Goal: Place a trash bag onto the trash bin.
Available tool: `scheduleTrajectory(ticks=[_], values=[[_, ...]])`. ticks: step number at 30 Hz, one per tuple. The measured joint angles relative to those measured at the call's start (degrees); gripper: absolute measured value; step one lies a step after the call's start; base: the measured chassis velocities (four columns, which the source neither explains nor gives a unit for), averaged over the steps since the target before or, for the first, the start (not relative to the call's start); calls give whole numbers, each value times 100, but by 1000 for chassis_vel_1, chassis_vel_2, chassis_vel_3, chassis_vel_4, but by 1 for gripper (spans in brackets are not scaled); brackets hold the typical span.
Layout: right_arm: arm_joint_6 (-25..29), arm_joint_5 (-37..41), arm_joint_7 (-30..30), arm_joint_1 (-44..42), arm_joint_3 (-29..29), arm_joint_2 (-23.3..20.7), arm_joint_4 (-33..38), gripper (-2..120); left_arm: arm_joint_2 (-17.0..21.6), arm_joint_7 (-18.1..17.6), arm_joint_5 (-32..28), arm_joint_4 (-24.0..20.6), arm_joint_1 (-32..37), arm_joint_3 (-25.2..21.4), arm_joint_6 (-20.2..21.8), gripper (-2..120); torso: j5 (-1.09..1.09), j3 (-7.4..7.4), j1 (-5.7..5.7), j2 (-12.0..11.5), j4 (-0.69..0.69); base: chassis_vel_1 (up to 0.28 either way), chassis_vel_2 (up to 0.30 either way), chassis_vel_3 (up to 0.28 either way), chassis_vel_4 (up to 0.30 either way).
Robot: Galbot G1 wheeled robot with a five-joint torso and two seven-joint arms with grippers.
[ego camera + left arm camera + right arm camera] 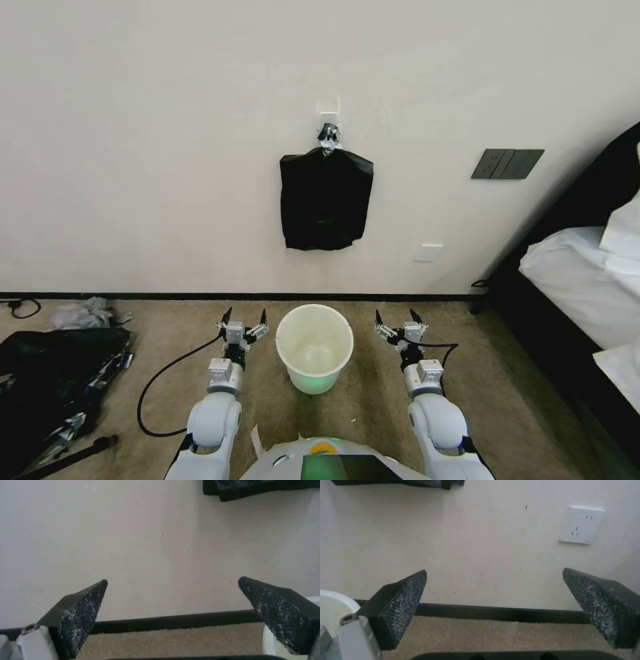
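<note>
Cream wall (167, 133) behind, beige carpet (373, 400) below. Trash bin (314, 347) upright on the carpet near the black baseboard (133, 295). Left gripper (245, 317) just beside it, fingers spread apart, holding nothing; right gripper (398, 318) likewise on the other side. Black bundle of bags (325, 200) hung from a wall hook (328, 107) above the bin.

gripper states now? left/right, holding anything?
Left gripper: open, empty, beside the small round cream-white plastic bin.
Right gripper: open, empty, on the bin's other side.
</note>
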Motion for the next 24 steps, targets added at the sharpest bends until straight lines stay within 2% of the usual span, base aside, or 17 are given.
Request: scheduleTrajectory(ticks=[24], values=[[0, -1, 0, 0, 0, 0, 0, 100, 0, 0, 0, 0, 0, 0, 0, 100, 0, 0, 0, 0, 0, 0, 0, 0, 0]])
